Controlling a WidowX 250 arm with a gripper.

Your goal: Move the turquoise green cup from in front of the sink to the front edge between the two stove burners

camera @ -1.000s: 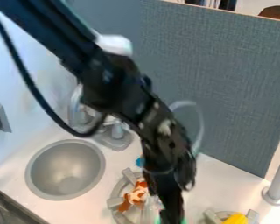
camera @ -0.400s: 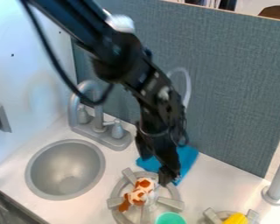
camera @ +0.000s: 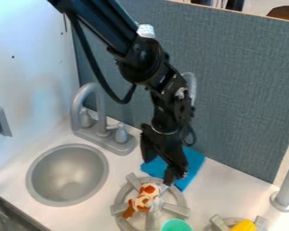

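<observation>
My gripper hangs low over the back right edge of the left burner, in front of a blue cloth. A white toy with orange-brown patches lies across the burner, just left of and below the gripper's tip. A small silvery thing shows between the tip and the toy; whether the gripper holds or touches it, I cannot tell. At the burner's front right is a turquoise round thing. The arm covers part of the cloth.
To the left are a round grey sink and a grey faucet. A second burner with a yellow thing is at the lower right, near a grey post. A blue-grey panel stands behind.
From low over the burner's front right, my gripper has moved up and back toward the cloth. The turquoise thing and the cloth are now more exposed. The patched toy stays in place.
</observation>
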